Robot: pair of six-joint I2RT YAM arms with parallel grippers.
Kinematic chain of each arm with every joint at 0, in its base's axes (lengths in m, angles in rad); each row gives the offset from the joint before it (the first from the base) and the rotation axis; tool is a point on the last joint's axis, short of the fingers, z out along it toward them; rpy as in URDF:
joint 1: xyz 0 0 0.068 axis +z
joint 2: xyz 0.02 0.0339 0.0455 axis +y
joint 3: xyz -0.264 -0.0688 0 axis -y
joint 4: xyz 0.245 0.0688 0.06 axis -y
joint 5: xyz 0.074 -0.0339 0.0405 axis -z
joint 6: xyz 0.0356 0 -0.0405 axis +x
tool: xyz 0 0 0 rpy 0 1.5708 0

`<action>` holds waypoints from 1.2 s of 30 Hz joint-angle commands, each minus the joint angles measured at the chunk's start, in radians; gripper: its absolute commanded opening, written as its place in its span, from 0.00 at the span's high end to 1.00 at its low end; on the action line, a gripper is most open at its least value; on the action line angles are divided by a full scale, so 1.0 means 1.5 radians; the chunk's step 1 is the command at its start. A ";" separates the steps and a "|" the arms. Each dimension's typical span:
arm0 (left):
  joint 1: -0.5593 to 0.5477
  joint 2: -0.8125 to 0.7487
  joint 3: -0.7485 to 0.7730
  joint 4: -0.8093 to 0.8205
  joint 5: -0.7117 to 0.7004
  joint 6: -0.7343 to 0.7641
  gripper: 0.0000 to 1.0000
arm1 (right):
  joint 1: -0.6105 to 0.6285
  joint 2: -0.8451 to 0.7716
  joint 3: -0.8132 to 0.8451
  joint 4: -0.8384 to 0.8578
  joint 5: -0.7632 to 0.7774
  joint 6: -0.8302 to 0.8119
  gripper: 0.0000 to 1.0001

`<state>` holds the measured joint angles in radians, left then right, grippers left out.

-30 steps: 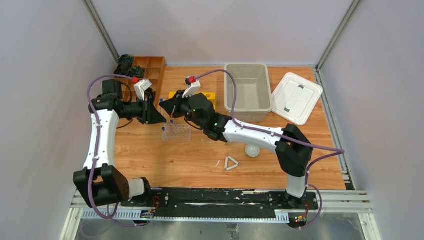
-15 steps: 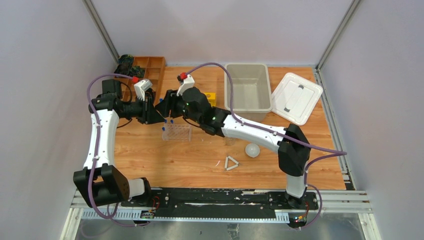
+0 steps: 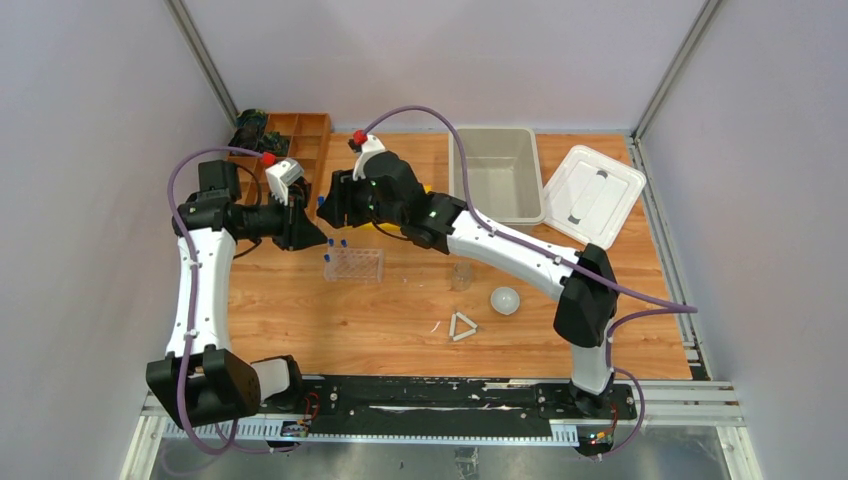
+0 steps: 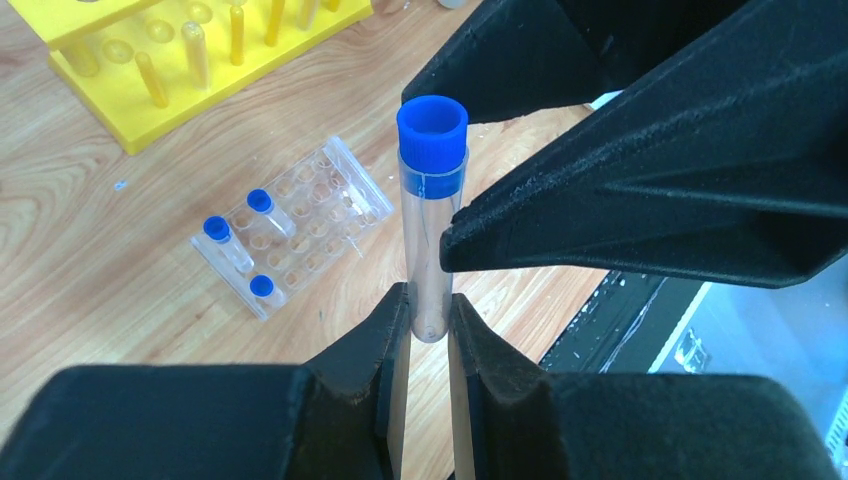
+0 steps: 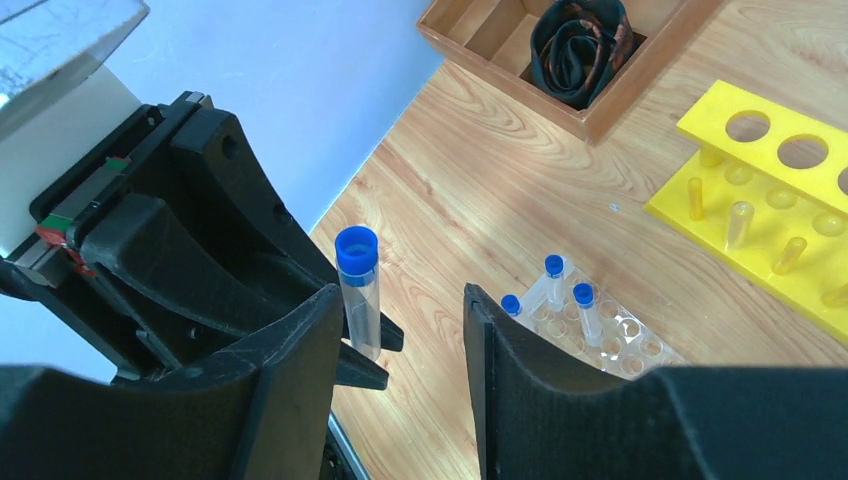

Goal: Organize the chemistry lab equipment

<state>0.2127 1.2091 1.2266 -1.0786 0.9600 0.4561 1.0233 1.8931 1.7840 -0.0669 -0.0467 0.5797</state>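
My left gripper (image 4: 428, 305) is shut on the bottom end of a clear tube with a blue cap (image 4: 430, 200) and holds it upright above the table. My right gripper (image 5: 400, 340) is open; its fingers (image 4: 560, 230) stand close beside that tube (image 5: 358, 290), one on each side of it in the left wrist view. The two grippers meet at the left of the table (image 3: 320, 220). Below them the clear tube rack (image 3: 353, 264) holds three blue-capped tubes (image 5: 583, 310). A small glass beaker (image 3: 461, 276), a white round dish (image 3: 505, 299) and a white triangle (image 3: 462, 326) lie toward the front.
A yellow tube rack (image 5: 770, 200) stands behind the clear one. A wooden compartment tray (image 3: 290, 135) with black objects sits at the back left. A clear bin (image 3: 495, 180) and its white lid (image 3: 592, 195) are at the back right.
My right gripper has opened beside the tube in my left gripper. My left arm has shifted slightly left, still holding the tube.
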 commanded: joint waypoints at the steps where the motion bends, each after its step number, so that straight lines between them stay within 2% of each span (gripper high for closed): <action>1: -0.001 -0.024 -0.007 0.007 0.007 0.019 1.00 | -0.009 0.014 0.040 -0.025 -0.022 -0.030 0.49; 9: -0.007 -0.017 -0.008 0.008 0.008 0.015 1.00 | -0.020 0.046 0.086 -0.030 -0.026 -0.034 0.54; 12: -0.007 -0.014 -0.006 0.007 0.005 0.014 1.00 | -0.023 0.055 0.096 -0.031 -0.033 -0.034 0.58; 15: -0.008 -0.012 -0.006 0.007 0.004 0.016 1.00 | -0.024 0.059 0.096 -0.029 -0.040 -0.033 0.68; 20: -0.008 -0.006 -0.004 0.007 -0.004 0.016 0.98 | -0.028 0.050 0.082 -0.024 -0.042 -0.046 0.92; 21: -0.008 -0.003 -0.002 0.007 -0.009 0.014 0.90 | -0.029 0.045 0.075 -0.022 -0.039 -0.052 0.95; 24: -0.008 0.008 0.009 0.006 -0.038 -0.001 0.42 | -0.031 0.016 0.030 0.009 -0.022 -0.079 1.00; 25: -0.007 0.011 0.014 0.006 -0.049 -0.006 0.28 | -0.031 0.001 0.007 0.027 -0.015 -0.088 1.00; 26: -0.008 0.015 0.019 0.006 -0.059 -0.011 0.19 | -0.031 -0.012 -0.022 0.047 -0.008 -0.097 1.00; 28: -0.007 0.016 0.027 0.006 -0.075 -0.018 0.09 | -0.031 -0.039 -0.079 0.094 0.003 -0.118 1.00; 31: -0.007 0.014 0.037 0.006 -0.086 -0.026 0.01 | -0.031 -0.067 -0.178 0.161 0.016 -0.156 1.00; 36: -0.007 0.015 0.049 0.006 -0.111 -0.044 0.00 | -0.026 -0.075 -0.294 0.281 0.016 -0.214 1.00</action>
<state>0.2035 1.2335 1.2629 -1.0737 0.8330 0.4137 0.9844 1.8069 1.4269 0.1631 -0.0483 0.3630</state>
